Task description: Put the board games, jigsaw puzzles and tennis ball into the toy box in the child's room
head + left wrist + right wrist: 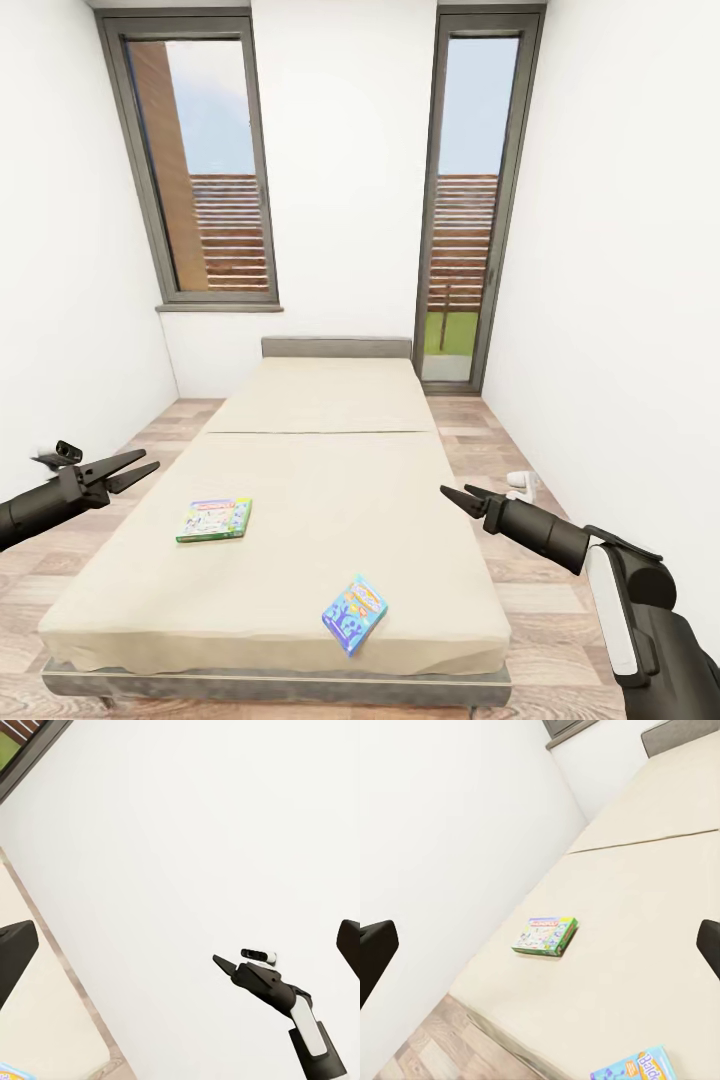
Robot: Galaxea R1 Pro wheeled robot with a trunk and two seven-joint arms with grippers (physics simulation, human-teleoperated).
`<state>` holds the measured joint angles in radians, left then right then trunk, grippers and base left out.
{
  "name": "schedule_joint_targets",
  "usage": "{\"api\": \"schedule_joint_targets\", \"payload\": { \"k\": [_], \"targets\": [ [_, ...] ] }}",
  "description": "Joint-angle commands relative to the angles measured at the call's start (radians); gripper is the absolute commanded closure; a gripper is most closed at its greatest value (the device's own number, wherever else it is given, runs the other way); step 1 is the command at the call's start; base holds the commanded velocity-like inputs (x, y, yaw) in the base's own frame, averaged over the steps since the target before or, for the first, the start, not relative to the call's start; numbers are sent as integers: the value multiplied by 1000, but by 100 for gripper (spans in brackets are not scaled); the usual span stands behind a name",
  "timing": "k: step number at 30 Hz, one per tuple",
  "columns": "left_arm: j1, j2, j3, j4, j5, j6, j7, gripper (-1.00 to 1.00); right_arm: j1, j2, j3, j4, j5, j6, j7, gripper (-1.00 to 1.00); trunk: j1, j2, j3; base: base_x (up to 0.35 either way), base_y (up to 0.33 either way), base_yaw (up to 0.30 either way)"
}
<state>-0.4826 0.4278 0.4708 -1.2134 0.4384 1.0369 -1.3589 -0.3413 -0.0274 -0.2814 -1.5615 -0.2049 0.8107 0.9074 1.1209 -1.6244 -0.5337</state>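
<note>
Matt beige cloth bed [300, 480]; wood-plank floor [540, 620]; glossy printed board games [214, 519].

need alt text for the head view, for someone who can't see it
Two board games lie apart on a beige bed: a green one toward the left, a blue one by the foot edge. The open left gripper and right gripper flank the bed; two tall windows behind.

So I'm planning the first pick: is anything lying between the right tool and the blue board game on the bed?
Nothing visible does. The small blue board game box lies flat near the foot edge of the beige bed, with bare mattress around it. The right tool hovers above the bed's right side, apart from it.
</note>
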Motion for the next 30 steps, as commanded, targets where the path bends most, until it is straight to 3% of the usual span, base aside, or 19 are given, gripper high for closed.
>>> {"api": "schedule_joint_targets", "payload": {
  "k": [1,30],
  "targets": [
    [-1,0,0,0,2,9,-2,-100,-1,0,-1,0,-2,5,2,-100,0,-1,-1,0,0,0],
    [-1,-3,-1,0,0,9,-2,-100,-1,1,-4,1,5,1,0,-100,0,-1,-1,0,29,0]
  ]
}}
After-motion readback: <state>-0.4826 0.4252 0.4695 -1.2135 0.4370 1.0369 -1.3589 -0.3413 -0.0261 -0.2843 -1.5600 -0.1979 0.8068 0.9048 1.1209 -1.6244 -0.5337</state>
